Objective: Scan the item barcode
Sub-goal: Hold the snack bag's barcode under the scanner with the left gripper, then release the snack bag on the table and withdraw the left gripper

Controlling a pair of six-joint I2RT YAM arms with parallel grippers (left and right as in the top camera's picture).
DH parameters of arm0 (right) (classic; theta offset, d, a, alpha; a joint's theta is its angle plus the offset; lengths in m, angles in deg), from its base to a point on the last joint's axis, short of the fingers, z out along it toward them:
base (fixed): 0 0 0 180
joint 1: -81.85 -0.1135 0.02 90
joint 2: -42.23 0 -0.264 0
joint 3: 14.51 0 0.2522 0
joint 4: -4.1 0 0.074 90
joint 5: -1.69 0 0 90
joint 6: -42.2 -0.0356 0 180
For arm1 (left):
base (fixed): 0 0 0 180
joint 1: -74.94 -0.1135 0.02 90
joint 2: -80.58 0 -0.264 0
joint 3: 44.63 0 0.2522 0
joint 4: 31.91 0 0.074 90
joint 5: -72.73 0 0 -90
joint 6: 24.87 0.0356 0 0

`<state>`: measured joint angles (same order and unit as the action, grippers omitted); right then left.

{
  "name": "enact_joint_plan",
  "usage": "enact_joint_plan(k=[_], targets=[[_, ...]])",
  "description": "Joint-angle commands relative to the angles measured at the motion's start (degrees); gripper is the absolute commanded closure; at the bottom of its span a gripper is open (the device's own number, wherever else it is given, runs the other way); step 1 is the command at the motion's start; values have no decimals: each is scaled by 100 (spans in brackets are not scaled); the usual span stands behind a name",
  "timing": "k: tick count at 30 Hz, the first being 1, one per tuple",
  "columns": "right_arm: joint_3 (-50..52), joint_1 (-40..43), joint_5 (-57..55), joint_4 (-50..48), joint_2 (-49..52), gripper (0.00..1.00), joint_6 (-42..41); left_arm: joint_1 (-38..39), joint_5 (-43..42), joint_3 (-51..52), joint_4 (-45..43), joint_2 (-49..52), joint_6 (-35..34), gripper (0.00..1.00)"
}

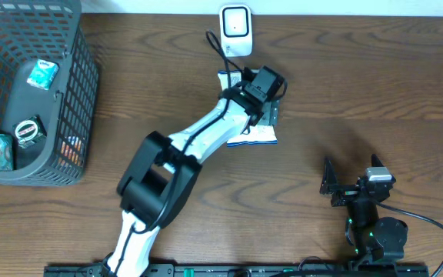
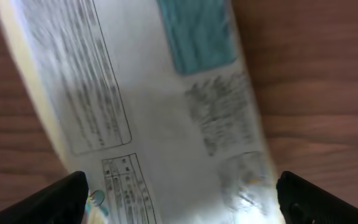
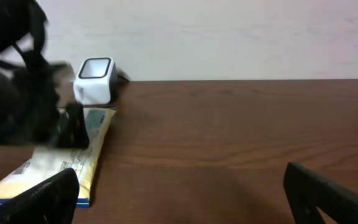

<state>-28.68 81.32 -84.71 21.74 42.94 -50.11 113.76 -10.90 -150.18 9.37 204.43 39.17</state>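
Where the packet lies: the packet is flat on the counter, printed side up, just in front of the scanner and right under my left arm. One end shows past my wrist in the overhead view.
Left gripper: my left gripper is spread wide and points down at the packet, with a finger off each long edge. I see no pinch on it, but the wrist view is blurred and I cannot tell whether a finger touches an edge.
Right gripper: my right gripper is wide too and holds nothing. It sits some way above the counter, well apart from the packet, facing it and the scanner.
Scanner: a small white box at the back of the counter, its dark window tilted up and forward.
Barcode: I cannot pick one out. The face I see carries boxed text panels and a blue patch, too smeared to read.
Basket: the basket is at the far left with a few small items in it, well away from both arms.
Step in hand: I judge this to be the pick-up, with the scan not yet done.
Next move: lower the left gripper and close lightly across the packet's width, since it looks like soft film. Then lift it, turn the barcode face toward the scanner's window and hold it steady close by.
Risk: a thin, flat packet may slide or buckle instead of coming up.
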Motion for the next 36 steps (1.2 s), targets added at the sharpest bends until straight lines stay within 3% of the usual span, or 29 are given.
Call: enact_joint_plan(k=[1,9,12,22,28,36], targets=[[7,92,-22,22,-33,1,-20,-20,76,-26,4,170,90,4],[7,92,-22,22,-33,1,-22,-107,85,-28,66,168,1137,4],[7,92,-22,22,-33,1,-22,-162,299,-79,232,31,1209,4],[7,92,-22,22,-33,1,-22,-520,979,-92,79,-1867,1268,2],[7,92,-22,22,-33,1,-22,-1475,979,-92,-96,-3128,1268,2],[7,92,-22,22,-33,1,-20,-3989,981,-92,-232,-3891,1285,2]])
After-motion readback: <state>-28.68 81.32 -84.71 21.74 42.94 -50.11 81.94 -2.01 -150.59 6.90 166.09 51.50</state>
